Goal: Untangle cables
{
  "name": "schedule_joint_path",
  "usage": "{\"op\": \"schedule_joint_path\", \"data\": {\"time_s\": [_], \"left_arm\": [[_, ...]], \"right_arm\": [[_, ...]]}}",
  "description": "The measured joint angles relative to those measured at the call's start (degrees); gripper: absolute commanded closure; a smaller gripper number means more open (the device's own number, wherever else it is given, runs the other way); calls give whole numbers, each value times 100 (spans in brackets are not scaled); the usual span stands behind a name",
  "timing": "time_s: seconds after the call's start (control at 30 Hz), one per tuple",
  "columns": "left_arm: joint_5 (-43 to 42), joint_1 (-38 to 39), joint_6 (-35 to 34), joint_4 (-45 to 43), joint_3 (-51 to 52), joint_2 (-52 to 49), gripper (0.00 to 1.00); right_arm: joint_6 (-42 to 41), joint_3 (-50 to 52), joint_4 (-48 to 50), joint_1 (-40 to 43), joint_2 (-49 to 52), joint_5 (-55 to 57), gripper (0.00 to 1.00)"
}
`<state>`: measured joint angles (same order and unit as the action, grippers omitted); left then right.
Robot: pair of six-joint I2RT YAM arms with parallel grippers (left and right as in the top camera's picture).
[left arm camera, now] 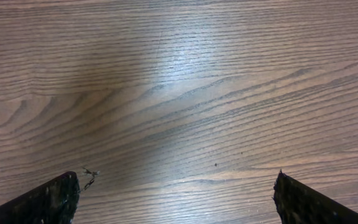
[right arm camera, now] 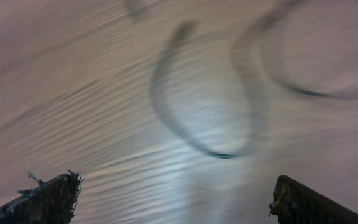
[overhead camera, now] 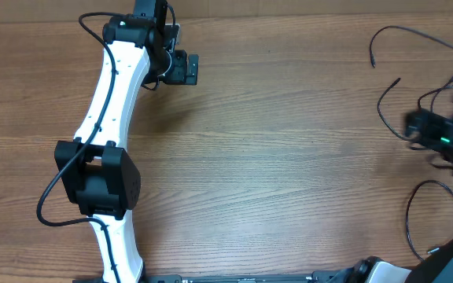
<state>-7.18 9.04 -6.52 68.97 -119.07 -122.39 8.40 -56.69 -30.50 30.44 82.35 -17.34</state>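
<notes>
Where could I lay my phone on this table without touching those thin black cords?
Free: the wide middle of the table, bare wood between the left arm and the cables; also the wood under the open left gripper. Crowded: the right arm's side, where cable loops lie around the right gripper.

no readable text, label, brand, number or sign shows in any view.
</notes>
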Motion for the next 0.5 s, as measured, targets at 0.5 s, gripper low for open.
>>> {"op": "schedule_joint_path", "data": {"time_s": [0.5], "left_arm": [[0,0,0,0,0,0,1]], "right_arm": [[68,-2,-214,-3399,0,269,0]]}}
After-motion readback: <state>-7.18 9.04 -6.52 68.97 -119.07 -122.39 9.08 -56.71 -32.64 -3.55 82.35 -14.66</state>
